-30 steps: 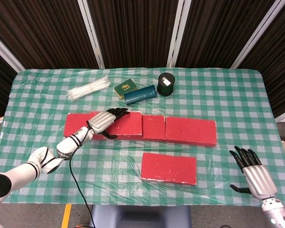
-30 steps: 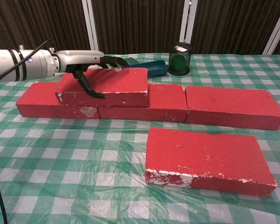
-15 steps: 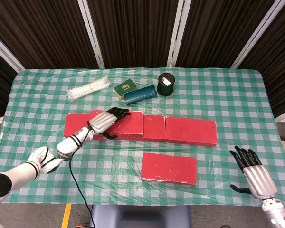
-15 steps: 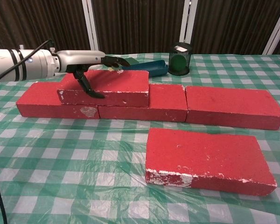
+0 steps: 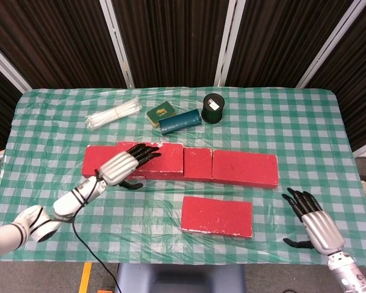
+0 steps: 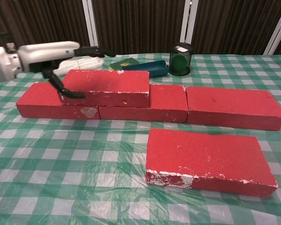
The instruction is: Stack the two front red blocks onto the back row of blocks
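Three red blocks in back row (image 6: 232, 107), one stacked block (image 6: 107, 86) on its left end, one front block (image 6: 207, 158) flat on table. Left hand (image 5: 119, 166) spread, released, beside stack. Right hand (image 5: 314, 224) empty, fingers apart.

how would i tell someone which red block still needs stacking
Start at the row of red blocks running across the middle of the checked table. Come toward the near edge: one red block lies flat by itself in front of that row. It alone touches no other block.
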Motion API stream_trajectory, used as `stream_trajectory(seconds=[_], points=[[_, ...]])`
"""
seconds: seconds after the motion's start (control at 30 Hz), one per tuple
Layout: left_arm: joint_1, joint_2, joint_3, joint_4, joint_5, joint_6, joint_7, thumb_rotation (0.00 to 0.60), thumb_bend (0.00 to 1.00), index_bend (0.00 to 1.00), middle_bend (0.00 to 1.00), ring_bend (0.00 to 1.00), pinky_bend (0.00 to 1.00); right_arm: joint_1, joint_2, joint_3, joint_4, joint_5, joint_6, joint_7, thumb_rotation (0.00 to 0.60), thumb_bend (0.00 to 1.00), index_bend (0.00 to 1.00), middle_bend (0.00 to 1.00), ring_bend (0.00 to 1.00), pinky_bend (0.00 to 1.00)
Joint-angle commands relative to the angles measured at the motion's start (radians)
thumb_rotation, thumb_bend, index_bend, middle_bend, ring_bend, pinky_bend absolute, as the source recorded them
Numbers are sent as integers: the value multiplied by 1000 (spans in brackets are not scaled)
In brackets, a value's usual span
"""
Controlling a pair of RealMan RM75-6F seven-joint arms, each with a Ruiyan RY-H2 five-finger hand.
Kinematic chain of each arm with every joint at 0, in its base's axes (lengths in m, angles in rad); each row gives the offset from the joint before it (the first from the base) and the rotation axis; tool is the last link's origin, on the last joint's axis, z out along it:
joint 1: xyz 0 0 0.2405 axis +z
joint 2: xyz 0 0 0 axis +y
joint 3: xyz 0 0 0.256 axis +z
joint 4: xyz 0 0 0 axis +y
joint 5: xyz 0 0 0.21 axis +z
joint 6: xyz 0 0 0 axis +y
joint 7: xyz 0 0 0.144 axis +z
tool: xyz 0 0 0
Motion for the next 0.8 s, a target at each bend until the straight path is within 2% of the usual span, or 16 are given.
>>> stream_trajectory(seconds=[0.03,0.13,0.27,0.43,0.53,0.8], points=[[215,82,110,-125,24,186,193,600,281,0,0,0,36,70,-12,-23,-38,-56,-84,76,600,103,0,0,0,0],[362,57,155,-103,14,311,270,600,281,0,0,0,36,118,-43,-26,-69,-59,-163,86,600,102,0,0,0,0],[473,12,176,-35,9,395,254,600,282,0,0,0,36,176,-116,-9,-81,-14,-274,78,600,102,0,0,0,0],[498,-1,176,-2,16,415,224,600,281,0,0,0,36,195,-164,20,-68,21,-299,43,600,103,0,0,0,0],[517,-10,156,53,10,425,203,600,281,0,0,0,35,229,-257,80,-57,108,-344,4,600,103,0,0,0,0],[528,-1,132,81,30,421,144,600,282,0,0,0,36,286,-358,139,-28,267,-428,-140,600,102,0,0,0,0]])
